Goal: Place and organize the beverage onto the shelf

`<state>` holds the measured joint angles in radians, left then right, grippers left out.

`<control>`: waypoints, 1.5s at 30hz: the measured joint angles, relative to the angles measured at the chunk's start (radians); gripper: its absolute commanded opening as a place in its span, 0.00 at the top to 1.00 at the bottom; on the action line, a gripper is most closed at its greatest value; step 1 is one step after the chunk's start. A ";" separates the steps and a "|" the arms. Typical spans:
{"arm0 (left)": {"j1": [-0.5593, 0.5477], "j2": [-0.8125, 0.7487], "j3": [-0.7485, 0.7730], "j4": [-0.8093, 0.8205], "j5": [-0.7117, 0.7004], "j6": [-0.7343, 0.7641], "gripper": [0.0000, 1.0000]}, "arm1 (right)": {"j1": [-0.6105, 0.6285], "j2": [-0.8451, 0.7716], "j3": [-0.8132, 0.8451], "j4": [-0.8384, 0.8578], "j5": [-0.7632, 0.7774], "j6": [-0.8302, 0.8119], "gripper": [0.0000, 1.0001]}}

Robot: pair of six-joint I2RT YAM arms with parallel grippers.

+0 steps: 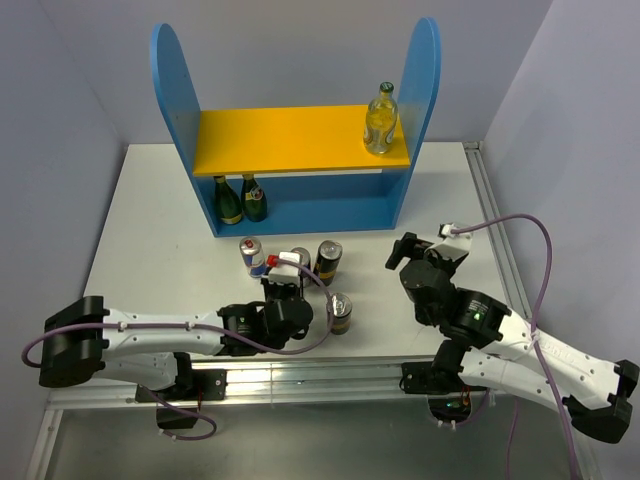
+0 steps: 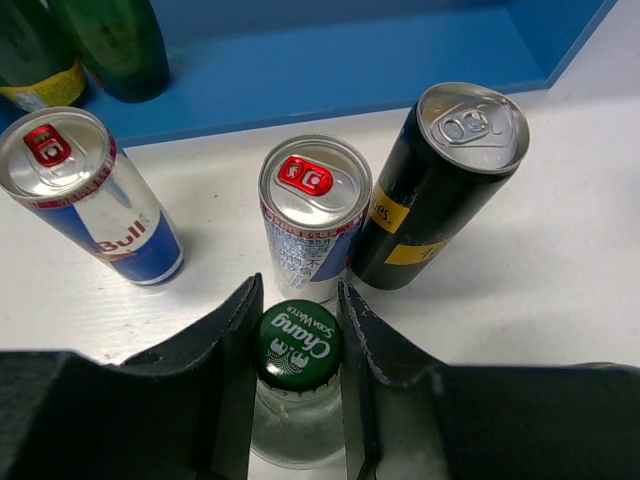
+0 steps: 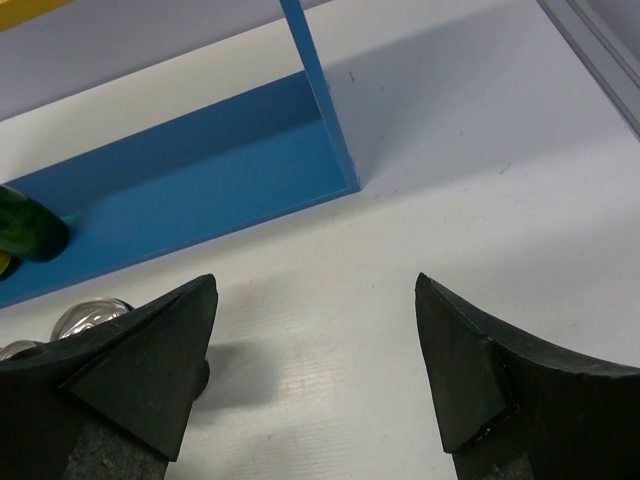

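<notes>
The blue shelf [image 1: 175,90] stands at the back, with one clear glass bottle [image 1: 380,118] on the right of its yellow board [image 1: 280,140]. My left gripper [image 2: 297,300] is shut on the green-capped neck of a second clear glass bottle [image 2: 297,345], which stands upright on the table. Just beyond it stand a blue-and-silver can [image 2: 313,215], another one [image 2: 85,195] to its left and a black-and-gold can [image 2: 445,180] to its right. A second black-and-gold can [image 1: 341,312] stands right of my left gripper [image 1: 283,287]. My right gripper [image 3: 315,370] is open and empty over bare table.
Two dark green bottles [image 1: 229,200] [image 1: 254,198] stand at the left of the shelf's blue lower level [image 2: 330,70]. The right gripper [image 1: 410,255] hovers in front of the shelf's right end panel [image 3: 320,90]. A metal rail [image 1: 490,215] runs along the table's right edge.
</notes>
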<state>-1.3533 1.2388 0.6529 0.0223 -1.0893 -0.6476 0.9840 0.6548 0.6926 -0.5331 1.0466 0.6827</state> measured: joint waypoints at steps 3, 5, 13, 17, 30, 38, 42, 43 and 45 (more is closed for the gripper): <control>0.000 -0.005 0.060 -0.111 0.007 0.013 1.00 | 0.000 -0.008 -0.001 0.001 0.003 0.000 0.14; 0.000 -0.016 0.103 -0.156 0.010 0.038 1.00 | 0.000 -0.013 -0.004 0.003 0.007 0.000 0.14; 0.032 -0.039 0.360 -0.240 0.050 0.184 1.00 | 0.000 -0.028 -0.014 0.010 0.008 0.000 0.14; 0.114 -0.036 0.487 -0.241 0.093 0.267 1.00 | 0.000 -0.036 -0.015 0.010 0.008 -0.001 0.14; 0.401 0.224 1.036 -0.323 0.356 0.480 1.00 | 0.000 -0.063 -0.030 0.025 0.007 -0.004 0.14; 0.528 0.500 1.410 -0.402 0.510 0.512 1.00 | 0.000 -0.080 -0.032 0.028 0.007 -0.005 0.15; 0.574 0.583 1.479 -0.412 0.601 0.511 1.00 | 0.000 -0.090 -0.033 0.032 0.006 -0.008 0.15; 0.581 0.605 1.504 -0.415 0.615 0.512 1.00 | 0.000 -0.092 -0.033 0.032 0.006 -0.010 0.15; 0.596 0.650 1.564 -0.423 0.645 0.508 1.00 | 0.000 -0.093 -0.033 0.032 0.006 -0.010 0.15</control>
<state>-0.7574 1.8885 2.2169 -0.4007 -0.4446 -0.1394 0.9840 0.5621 0.6594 -0.5007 1.0527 0.6724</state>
